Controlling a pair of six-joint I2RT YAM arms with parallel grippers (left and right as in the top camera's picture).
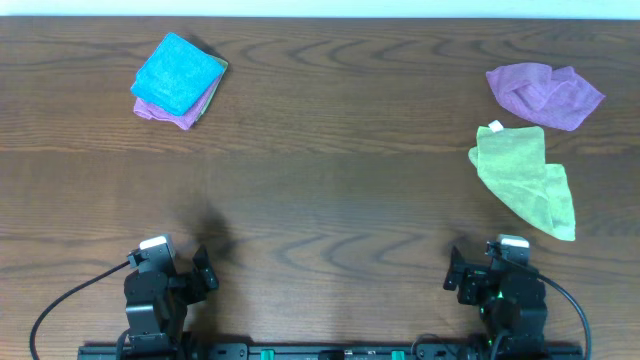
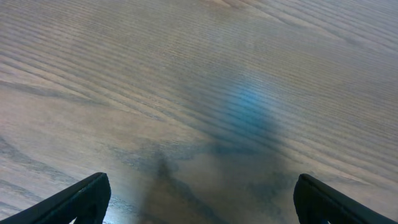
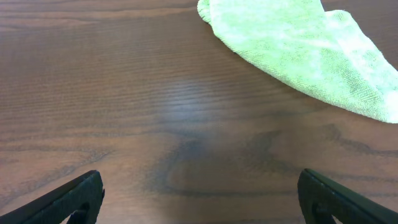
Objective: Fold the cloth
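Right wrist: green cloth [image 3: 298, 50] lies beyond right claw [image 3: 199, 194], apart.

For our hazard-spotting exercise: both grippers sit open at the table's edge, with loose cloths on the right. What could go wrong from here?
1. The green cloth lies bunched, with overlapping layers; the right gripper might pinch several layers instead of one corner, giving a skewed fold.
2. The purple cloth sits very close to it, so a pull could drag both.
3. The left gripper is far off and must reach across to help.
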